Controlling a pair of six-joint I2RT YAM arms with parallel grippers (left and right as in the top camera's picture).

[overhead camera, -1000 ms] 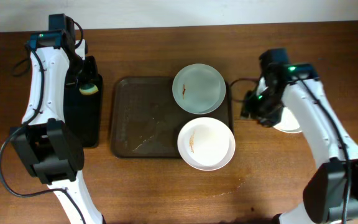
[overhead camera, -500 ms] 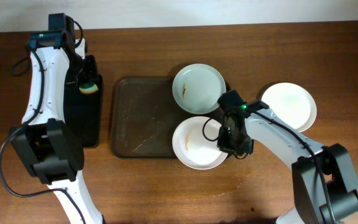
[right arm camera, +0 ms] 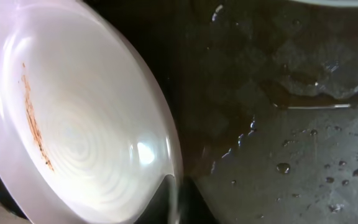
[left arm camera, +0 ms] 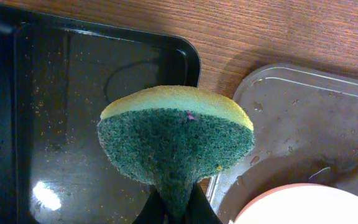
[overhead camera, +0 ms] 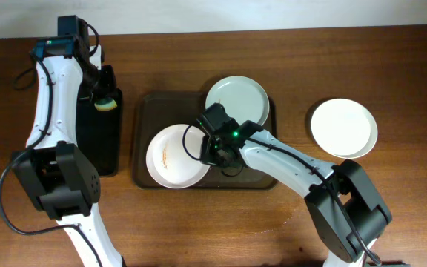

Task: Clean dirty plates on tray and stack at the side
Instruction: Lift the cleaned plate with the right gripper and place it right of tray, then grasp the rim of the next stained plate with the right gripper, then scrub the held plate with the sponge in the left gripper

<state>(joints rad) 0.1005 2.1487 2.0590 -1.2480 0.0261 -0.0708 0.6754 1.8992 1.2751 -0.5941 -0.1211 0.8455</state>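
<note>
Hold firm by its rim, pinched in right end effector (overhead camera: 207, 150), the round shallow white plate (overhead camera: 170, 157) just left of it over the large dark brown plastic tray (overhead camera: 143, 111), then bring the green-yellow sponge (left arm camera: 176, 134) clamped in left end effector (left arm camera: 178, 208) flat across the orange-brown smear (right arm camera: 33, 118).

The tabletop (overhead camera: 199, 222) is brown wood, grained, with a dull sheen. The tray (overhead camera: 161, 111) is dark plastic, glossy and beaded with water drops. The smeared plate (overhead camera: 175, 156) is smooth, shiny white with an orange-brown streak. The sponge (left arm camera: 176, 140) has yellow foam above a coarse, matt green scouring face. The black tray (left arm camera: 73, 112) is glossy plastic, speckled with grit.
</note>
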